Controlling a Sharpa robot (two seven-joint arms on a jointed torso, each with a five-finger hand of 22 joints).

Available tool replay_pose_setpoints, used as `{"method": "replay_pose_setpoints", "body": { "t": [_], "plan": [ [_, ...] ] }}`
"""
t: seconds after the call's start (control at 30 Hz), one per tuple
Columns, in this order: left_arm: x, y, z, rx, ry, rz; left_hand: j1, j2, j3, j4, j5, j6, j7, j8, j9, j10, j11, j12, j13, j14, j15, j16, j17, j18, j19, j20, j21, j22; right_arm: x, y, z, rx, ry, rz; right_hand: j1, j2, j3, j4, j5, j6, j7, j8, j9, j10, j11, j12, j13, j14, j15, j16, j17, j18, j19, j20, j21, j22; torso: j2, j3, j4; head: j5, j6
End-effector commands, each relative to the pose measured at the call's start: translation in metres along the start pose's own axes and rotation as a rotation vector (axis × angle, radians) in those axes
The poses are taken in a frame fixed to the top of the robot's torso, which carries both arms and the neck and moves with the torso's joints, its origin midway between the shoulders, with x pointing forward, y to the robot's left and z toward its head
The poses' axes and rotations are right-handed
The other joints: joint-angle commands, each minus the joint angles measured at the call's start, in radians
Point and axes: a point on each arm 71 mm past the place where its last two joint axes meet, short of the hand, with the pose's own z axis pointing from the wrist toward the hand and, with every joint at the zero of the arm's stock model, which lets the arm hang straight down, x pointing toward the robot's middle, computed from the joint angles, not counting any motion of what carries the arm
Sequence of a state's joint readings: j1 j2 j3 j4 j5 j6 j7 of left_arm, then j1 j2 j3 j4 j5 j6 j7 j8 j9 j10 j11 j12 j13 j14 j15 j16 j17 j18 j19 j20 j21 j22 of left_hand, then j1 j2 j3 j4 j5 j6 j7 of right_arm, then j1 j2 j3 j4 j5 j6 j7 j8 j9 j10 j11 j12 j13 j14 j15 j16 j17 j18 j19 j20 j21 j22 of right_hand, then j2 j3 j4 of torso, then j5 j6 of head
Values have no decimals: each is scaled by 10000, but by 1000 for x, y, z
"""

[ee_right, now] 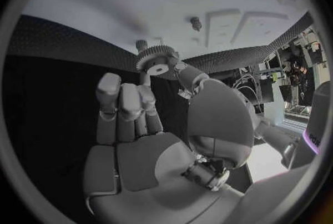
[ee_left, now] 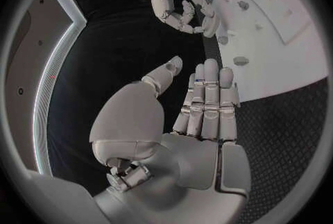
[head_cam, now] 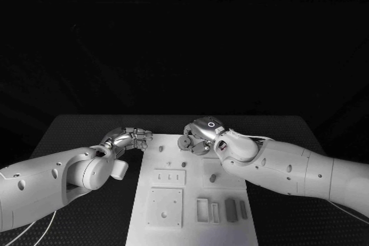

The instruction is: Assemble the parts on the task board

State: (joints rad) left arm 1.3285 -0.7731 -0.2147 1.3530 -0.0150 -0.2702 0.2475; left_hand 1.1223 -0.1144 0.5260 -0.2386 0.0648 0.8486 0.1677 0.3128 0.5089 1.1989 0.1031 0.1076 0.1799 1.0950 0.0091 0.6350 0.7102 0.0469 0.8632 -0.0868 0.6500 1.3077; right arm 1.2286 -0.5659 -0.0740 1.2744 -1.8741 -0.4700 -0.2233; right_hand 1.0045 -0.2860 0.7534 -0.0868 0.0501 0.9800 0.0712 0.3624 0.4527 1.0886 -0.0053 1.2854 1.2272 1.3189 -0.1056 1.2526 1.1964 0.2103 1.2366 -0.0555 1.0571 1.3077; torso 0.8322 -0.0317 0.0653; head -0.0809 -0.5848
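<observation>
The right robot hand point(head_cam: 196, 135) is hovering over the far end of the board point(head_cam: 196, 195), and it is pinching a small toothed gear point(ee_right: 155, 60) between its thumb and a fingertip. In the right wrist view the gear is showing a round hole through its middle, and the remaining fingers point(ee_right: 121, 103) are standing upright and close together beside it. In the head view the gear point(head_cam: 185, 142) is sitting just above the board's far edge, near its middle.

The left robot hand point(head_cam: 130, 137) is hanging over the dark worktop point(head_cam: 77, 131) just beside the board's far left corner. It is holding nothing; in the left wrist view its fingers point(ee_left: 208, 101) are lying straight and pressed side by side, with the thumb point(ee_left: 164, 75) standing apart from them. The same view is showing the right robot hand point(ee_left: 182, 11) with the gear past the fingertips.

The board is lying along the middle of the worktop, reaching toward the near edge. On it, two small pegs point(head_cam: 184, 164) are standing near the far end, a small recessed plate point(head_cam: 169, 177) is sitting behind a larger square plate point(head_cam: 166, 206), and several narrow upright parts point(head_cam: 231, 209) are lining up toward the board's near right side.
</observation>
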Motion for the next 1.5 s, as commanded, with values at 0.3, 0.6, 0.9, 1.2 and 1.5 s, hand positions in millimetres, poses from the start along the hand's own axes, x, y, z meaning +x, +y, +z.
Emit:
{"method": "replay_pose_setpoints", "body": {
  "t": [0.3, 0.6, 0.9, 1.2, 1.5],
  "plan": [
    [2, -2, 2, 130, 77, 27, -114, 13, 27, -56, 34, -35, 46, -61, 17, 33, 57, -52, 17, -37, 10, -42, 16, 148, -65, -18, 37, 78, 18, 13, 5, -56, 317, -213, 22, -65, 62, 16, -15, 349, 300, 12, 16, -39, -17, -79, -65, 46, -36, -63, -34, 515, 60, -20, 58, 76, 10, 17, 12, 76, -26],
    [3, -2, 2, 133, 100, 24, -117, 14, 28, -58, 34, -35, 46, -62, 18, 33, 57, -53, 18, -37, 10, -43, 17, 148, -66, -18, 38, 78, 20, 14, 10, 9, 396, -240, 17, -64, 70, 22, -14, 334, 304, 2, 15, -79, -13, -111, -98, 33, -34, -87, -54, 515, 58, -17, 54, 74, 20, 17, -10, 71, 2],
    [5, -2, 4, 134, 166, 17, -122, 12, 27, -58, 32, -36, 47, -63, 19, 33, 57, -54, 19, -37, 10, -44, 17, 148, -66, -17, 39, 78, 23, 17, 15, 29, 520, -247, 30, -74, 78, 0, -12, 289, 317, -26, 7, -162, -2, -174, -161, 10, -26, -127, -83, 515, 45, -13, 44, 71, 14, 13, 25, 21, 9],
    [4, -2, 4, 131, 152, 20, -143, 10, 23, -54, 26, -41, 50, -67, 21, 29, 60, -59, 20, -38, 12, -47, 20, 146, -67, -16, 41, 76, 30, 16, 15, 93, 670, -251, 64, -80, 79, -67, -10, 218, 344, -72, -4, -311, 22, -283, -268, -33, -7, -211, -145, 515, 19, -4, 27, 68, 17, 23, 11, 79, -39],
    [5, -2, 3, 131, 152, 19, -149, 8, 24, -57, 24, -44, 51, -69, 23, 27, 62, -63, 21, -39, 13, -50, 22, 147, -68, -16, 43, 76, 34, 16, 15, 128, 965, -185, 25, -98, -45, -231, -6, 46, 413, -184, -35, -645, 88, -506, -481, -125, 50, -384, -259, 515, -56, 25, -11, 68, 13, 28, -12, 97, -51]
  ]
}}
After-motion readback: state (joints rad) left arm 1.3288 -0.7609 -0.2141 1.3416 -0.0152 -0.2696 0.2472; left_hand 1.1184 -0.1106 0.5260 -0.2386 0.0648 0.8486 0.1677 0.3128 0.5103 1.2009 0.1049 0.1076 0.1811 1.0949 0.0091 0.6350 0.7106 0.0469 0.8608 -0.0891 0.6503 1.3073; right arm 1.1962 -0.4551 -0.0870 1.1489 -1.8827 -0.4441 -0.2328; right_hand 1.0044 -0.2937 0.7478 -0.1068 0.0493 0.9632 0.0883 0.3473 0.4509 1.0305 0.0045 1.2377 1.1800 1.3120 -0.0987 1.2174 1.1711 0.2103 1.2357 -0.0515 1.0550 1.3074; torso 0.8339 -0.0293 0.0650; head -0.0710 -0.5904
